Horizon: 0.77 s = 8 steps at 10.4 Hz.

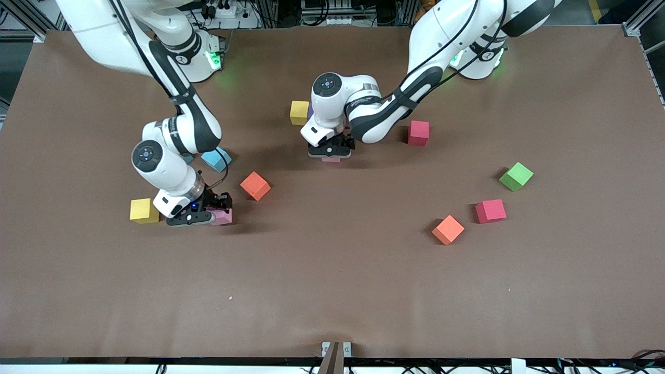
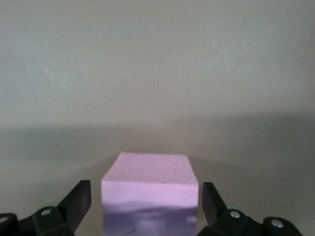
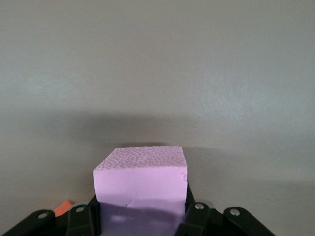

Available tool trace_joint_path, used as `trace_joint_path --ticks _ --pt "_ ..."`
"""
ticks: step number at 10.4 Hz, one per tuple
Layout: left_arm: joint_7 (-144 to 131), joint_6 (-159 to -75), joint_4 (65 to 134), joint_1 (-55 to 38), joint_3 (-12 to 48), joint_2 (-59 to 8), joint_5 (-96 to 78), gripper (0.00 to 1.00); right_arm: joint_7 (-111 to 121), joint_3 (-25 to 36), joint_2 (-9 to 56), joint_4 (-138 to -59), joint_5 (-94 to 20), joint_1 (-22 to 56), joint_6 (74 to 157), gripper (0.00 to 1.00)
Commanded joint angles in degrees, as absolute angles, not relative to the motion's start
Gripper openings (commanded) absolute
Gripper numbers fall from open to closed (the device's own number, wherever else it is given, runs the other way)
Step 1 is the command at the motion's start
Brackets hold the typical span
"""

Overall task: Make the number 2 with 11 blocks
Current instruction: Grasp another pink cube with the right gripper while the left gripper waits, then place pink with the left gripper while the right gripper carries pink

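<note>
Left gripper (image 1: 331,154): I am seeing its jaws standing wide, one finger (image 2: 78,202) on each side of a pink block (image 2: 150,183) with gaps between, the block resting on the table (image 1: 332,291) near the middle, toward the robots' edge. Right gripper (image 1: 200,215): I am closing its jaws around a second pink block (image 3: 141,179) low over the table toward the right arm's end. One yellow block (image 1: 144,210) is sitting just beside that gripper, another (image 1: 299,112) beside the left wrist. An orange block (image 1: 255,185) and a light blue block (image 1: 216,159) are lying near the right arm. Toward the left arm's end, I am seeing a green block (image 1: 516,176), two deep pink blocks (image 1: 418,132) (image 1: 490,211) and another orange block (image 1: 448,229), all apart. No digit is formed yet.
</note>
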<state>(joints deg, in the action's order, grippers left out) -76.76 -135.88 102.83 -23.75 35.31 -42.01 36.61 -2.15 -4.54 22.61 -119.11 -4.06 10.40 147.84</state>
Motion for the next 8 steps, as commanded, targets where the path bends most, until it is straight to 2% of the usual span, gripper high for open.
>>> trace_joint_path --ticks 1,4,8 --pt "-77.96 -134.21 103.98 -22.77 35.42 -35.87 34.47 1.00 6.29 -4.66 17.50 -119.97 -3.87 12.20 144.23 0.50" --pt "-77.52 -133.07 103.27 -16.03 35.42 -33.05 32.18 1.00 24.64 -4.75 14.43 -119.88 -3.87 12.48 140.12 0.53" --pt "-77.43 -127.28 103.27 -2.85 35.42 -32.69 31.82 1.00 33.92 -4.75 14.24 -120.06 -3.52 23.09 140.27 0.53"
